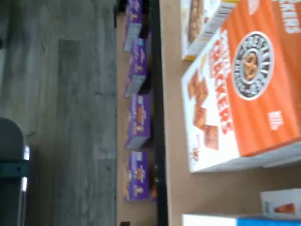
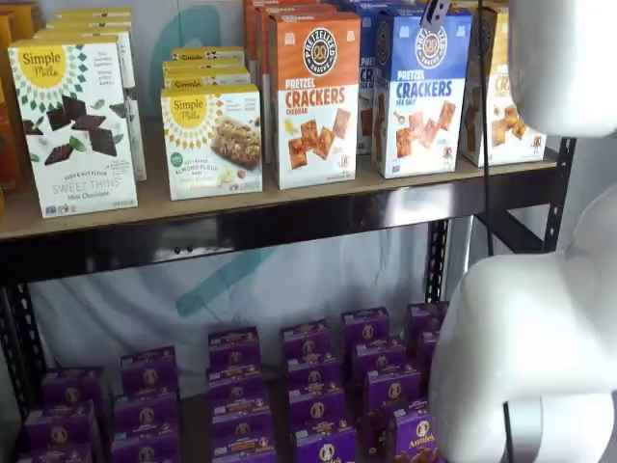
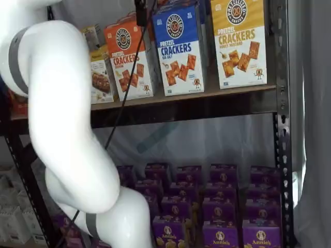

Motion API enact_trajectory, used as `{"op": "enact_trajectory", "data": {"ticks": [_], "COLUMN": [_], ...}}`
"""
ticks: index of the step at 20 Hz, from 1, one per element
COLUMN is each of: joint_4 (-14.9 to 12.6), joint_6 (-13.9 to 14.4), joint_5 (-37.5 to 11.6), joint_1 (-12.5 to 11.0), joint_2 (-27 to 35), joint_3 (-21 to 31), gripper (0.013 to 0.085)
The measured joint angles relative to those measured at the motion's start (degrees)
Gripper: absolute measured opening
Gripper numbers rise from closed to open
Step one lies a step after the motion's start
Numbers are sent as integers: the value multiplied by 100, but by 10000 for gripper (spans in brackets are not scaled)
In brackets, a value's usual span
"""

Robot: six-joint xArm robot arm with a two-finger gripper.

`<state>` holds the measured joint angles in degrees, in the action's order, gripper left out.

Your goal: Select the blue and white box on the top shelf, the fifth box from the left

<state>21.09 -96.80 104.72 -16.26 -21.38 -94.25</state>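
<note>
The blue and white box [image 2: 421,92] stands upright on the top shelf [image 2: 318,217], between an orange-and-white Pretzel Crackers box [image 2: 313,96] and a yellow one [image 2: 501,96]. It shows in both shelf views [image 3: 181,49]. My gripper [image 2: 434,12] hangs from the top edge in front of the blue box's upper part, and only a dark fingertip [image 3: 140,13] with a cable beside it shows, so no gap can be judged. In the wrist view the orange box [image 1: 249,84] is on the right of the frame, and only a blue and white edge [image 1: 268,221] of the blue box shows.
Simple Mills boxes [image 2: 210,140] stand further left on the top shelf. Several purple Annie's boxes [image 2: 308,386] fill the lower shelf. My white arm [image 2: 540,338] covers the right of one shelf view and the left of the other [image 3: 62,129]. Black uprights [image 3: 282,129] frame the shelves.
</note>
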Motion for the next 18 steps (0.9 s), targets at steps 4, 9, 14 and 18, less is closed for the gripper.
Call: {"op": "enact_trajectory", "data": {"ticks": [4,9,14,18], "joint_4": [-347,-761,-879,-936], "joint_6": [14,-33,-26,-64], "joint_5": [-249,-604,-496,-521], "joint_1": [180,354,409,411], "joint_2": [194,486,906,1124], "joint_3": [-281,-527,-952,-1082], "gripper": [850,850,850,850]}}
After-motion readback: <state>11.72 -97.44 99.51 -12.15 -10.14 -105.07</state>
